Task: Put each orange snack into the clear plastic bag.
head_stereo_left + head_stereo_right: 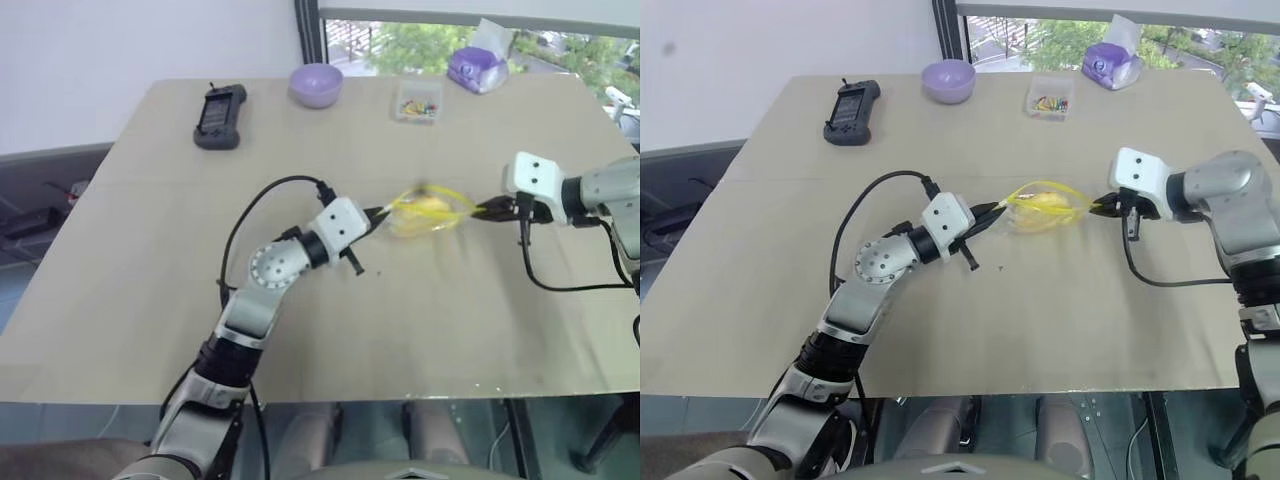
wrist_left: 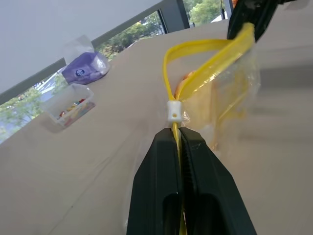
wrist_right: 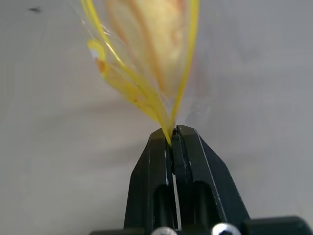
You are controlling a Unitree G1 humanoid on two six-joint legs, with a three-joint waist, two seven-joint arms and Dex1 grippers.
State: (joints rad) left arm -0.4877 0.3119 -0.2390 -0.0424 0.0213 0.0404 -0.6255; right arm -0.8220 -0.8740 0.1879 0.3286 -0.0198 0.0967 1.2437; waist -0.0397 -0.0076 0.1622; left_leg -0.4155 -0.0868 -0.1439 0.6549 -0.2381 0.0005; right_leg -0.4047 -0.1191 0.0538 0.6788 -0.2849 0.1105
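Left gripper [image 1: 384,212] clamped tight, arm reaching level toward the table's middle — right gripper [image 1: 487,210] pinched closed too, angled down, facing it.

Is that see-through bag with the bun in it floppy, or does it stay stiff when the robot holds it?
Probably floppy: the bag looks thin and crinkly, and it sags between the left gripper and the right gripper, each shut on one end of its yellow strip. The bun inside likely weighs it down. It seems light, since pinching the strip is enough.
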